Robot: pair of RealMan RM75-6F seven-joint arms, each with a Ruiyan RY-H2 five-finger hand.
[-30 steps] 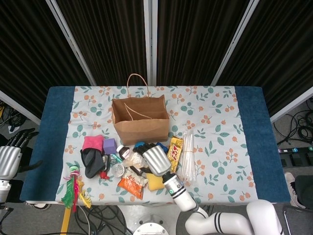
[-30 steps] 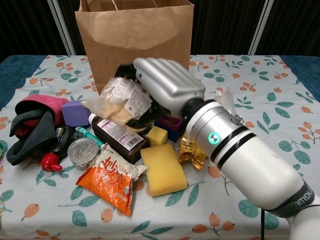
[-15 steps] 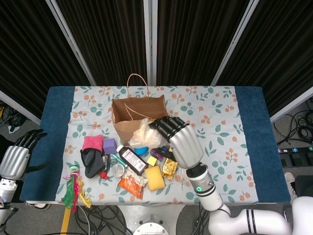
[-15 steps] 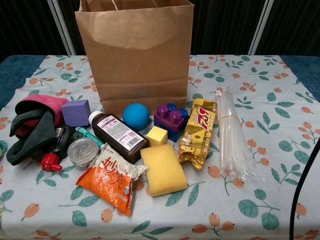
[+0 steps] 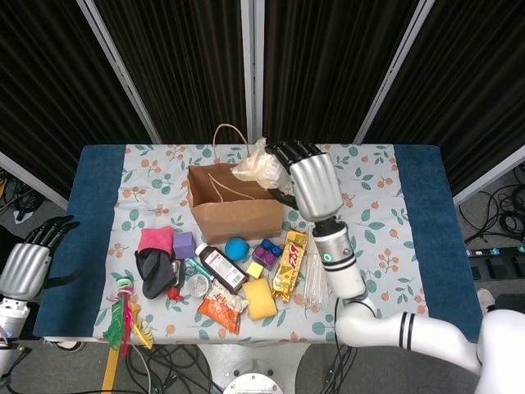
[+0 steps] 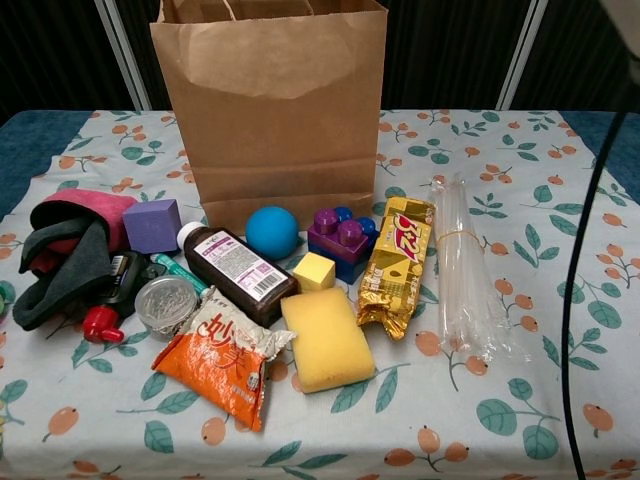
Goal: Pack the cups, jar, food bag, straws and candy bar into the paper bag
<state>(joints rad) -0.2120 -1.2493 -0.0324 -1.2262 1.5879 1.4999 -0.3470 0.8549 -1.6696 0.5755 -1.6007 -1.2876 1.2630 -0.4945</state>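
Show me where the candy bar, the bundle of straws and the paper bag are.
candy bar (image 6: 393, 265): chest view, middle of the gold wrapper.
bundle of straws (image 6: 462, 270): chest view, mid-length, just below the band.
paper bag (image 6: 270, 110): chest view, centre of the front wall.

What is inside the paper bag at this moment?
In the head view, the open paper bag shows only its own handle and brown inner walls. Its bottom is hidden in shadow. The right hand holds the food bag above the rim.

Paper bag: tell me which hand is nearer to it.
Right. The right hand hovers at the paper bag's upper right corner, holding a clear food bag above it. The left hand hangs off the table's left edge.
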